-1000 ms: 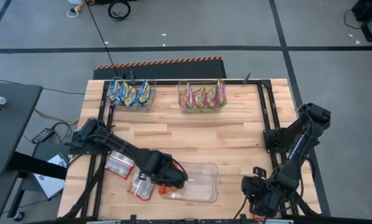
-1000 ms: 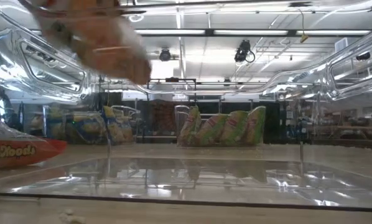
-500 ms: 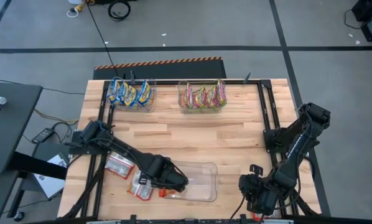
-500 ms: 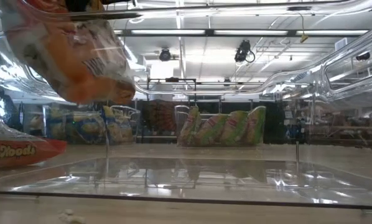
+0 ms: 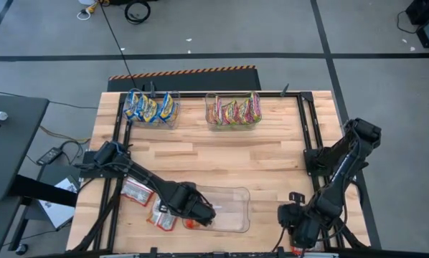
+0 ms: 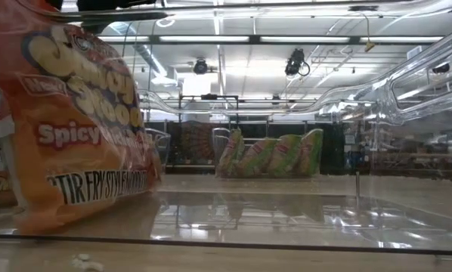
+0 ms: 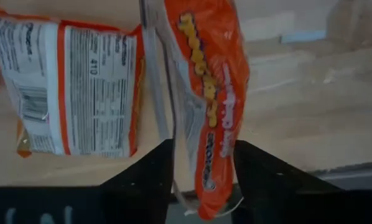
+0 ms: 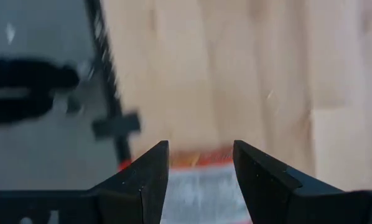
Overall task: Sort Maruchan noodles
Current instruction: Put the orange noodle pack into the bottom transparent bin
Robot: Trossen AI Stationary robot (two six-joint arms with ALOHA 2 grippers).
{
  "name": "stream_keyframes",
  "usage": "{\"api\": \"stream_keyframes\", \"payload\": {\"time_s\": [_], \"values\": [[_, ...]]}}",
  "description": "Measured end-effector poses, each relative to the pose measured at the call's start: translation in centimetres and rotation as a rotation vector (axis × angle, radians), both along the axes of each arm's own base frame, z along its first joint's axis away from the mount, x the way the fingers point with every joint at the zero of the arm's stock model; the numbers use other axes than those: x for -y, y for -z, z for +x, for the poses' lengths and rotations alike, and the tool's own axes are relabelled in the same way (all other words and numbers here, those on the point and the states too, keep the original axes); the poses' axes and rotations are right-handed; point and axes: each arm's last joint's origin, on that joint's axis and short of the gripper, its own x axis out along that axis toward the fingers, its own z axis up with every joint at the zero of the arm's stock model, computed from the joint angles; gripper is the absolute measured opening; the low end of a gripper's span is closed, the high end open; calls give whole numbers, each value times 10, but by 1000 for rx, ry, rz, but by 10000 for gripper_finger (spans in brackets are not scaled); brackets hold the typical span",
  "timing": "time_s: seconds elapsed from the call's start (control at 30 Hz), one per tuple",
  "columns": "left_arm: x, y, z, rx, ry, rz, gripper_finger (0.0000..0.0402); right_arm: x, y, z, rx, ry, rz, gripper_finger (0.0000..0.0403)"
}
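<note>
**A:** Where does the orange packet (image 7: 211, 106) stand right now?

**B:** On edge at the left end of the clear bin (image 5: 232, 211) near the front of the table (image 5: 272, 154), between the fingers of the left gripper (image 5: 200, 213). Whether they grip it or have let go, I cannot tell. In the low view it stands almost upright against the wall.

**A:** So what could go wrong?

**B:** My guess — if the fingers spread while it stands like that, it could tip either way, and over the rim it would join the two loose packets (image 5: 148, 203) lying just outside. Lifting away too close could also drag the wrapper up.

**A:** And the other arm?

**B:** The right gripper (image 5: 298, 228) waits at the front right corner, fingers apart, holding nothing, though a packet edge (image 8: 198, 180) shows under it. The blue ones (image 5: 151, 107) and the green-pink ones (image 5: 234, 112) sit in their bins at the back — well clear.
</note>
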Motion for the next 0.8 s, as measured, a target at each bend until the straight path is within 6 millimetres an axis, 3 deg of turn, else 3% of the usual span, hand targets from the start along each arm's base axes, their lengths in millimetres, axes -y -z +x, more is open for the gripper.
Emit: {"api": "stream_keyframes", "payload": {"time_s": [0.17, 0.3, 0.6, 0.8], "values": [[0, -4, 0, 7, 58, -7, 185, 2, -18, -8, -107, -23, 83, 185], [-1, -27, -1, 108, 124, 23, 185, -10, -15, -20, -105, -83, 83, 185], [-9, -90, 8, 477, 367, 396, 185, -43, 39, -32, -147, -409, -25, 185], [-12, -113, 17, 623, 461, 590, 185, -53, 74, -31, -244, -464, -87, 185]]}}
